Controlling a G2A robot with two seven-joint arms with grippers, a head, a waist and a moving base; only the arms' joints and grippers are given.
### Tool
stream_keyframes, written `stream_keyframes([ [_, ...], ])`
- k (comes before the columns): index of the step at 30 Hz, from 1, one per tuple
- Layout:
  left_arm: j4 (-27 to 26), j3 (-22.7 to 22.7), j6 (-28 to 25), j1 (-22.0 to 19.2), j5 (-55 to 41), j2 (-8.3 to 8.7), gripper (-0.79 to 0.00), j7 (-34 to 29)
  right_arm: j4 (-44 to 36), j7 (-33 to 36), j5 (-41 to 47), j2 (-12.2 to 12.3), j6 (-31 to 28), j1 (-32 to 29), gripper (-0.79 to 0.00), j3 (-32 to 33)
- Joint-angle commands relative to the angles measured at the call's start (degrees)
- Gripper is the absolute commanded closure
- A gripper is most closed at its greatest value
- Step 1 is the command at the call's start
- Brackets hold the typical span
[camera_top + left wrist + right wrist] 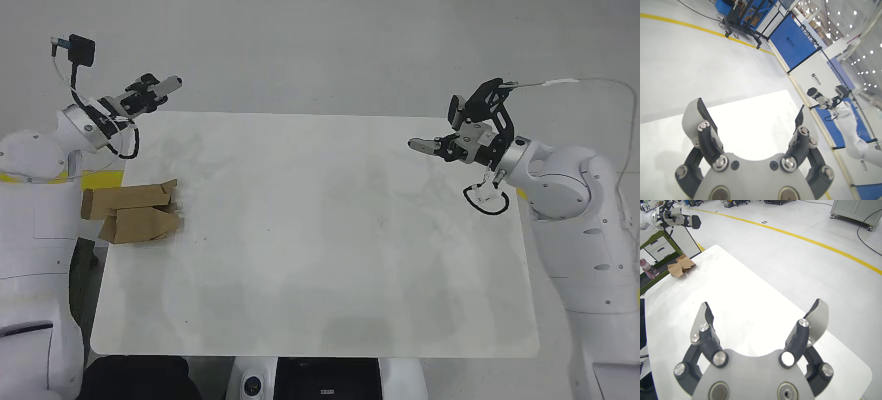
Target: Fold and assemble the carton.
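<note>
You have the brown cardboard carton [135, 212] lying at the 9 o'clock edge of the white rectangular desk [330, 260], as seen from the top camera. It is not assembled: the panels lie low and overlapping, with the flaps splayed loose. Neither arm touches it.

Your left pincer [160, 88] hangs at about 10 o'clock, just beyond the desk's far left corner. It is well apart from the carton, which lies toward 6 o'clock from it. Its wrist camera shows the two ribbed fingers [704, 111] spread wide with nothing between them, so it is released.

Your right pincer [425, 146] sits at about 2 o'clock, over the desk's far right part, with its tips pointing toward 9 o'clock. Its fingers [708, 313] are likewise spread apart and empty, with bare desk surface beneath. From that wrist camera you can see the carton across the desk at the opposite edge.
</note>
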Motion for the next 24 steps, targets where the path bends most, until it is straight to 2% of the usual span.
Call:
stream_keyframes([
  [1, 0.78, -1.43, 0.99, 0.17, -2.95, 0.41, -0.785, -1.97, 0.0, 0.0, 0.0, 0.0, 0.0, 0.0, -0.785, 0.0],
  [6, 3.16, -4.3, 3.18, 0.32, -4.84, 1.55, -0.785, -5.17, 0.0, 0.0, 0.0, 0.0, 0.0, 0.0, -0.785, 0.0],
  [15, 8.73, -9.1, 5.26, 1.52, -0.19, 3.87, -0.785, -3.96, 0.0, 0.0, 0.0, 0.0, 0.0, 0.0, -0.785, 0.0],
  [24, 13.34, -13.54, 6.98, 3.68, 9.19, 6.5, -0.785, 1.74, 0.0, 0.0, 0.0, 0.0, 0.0, 0.0, -0.785, 0.0],
])
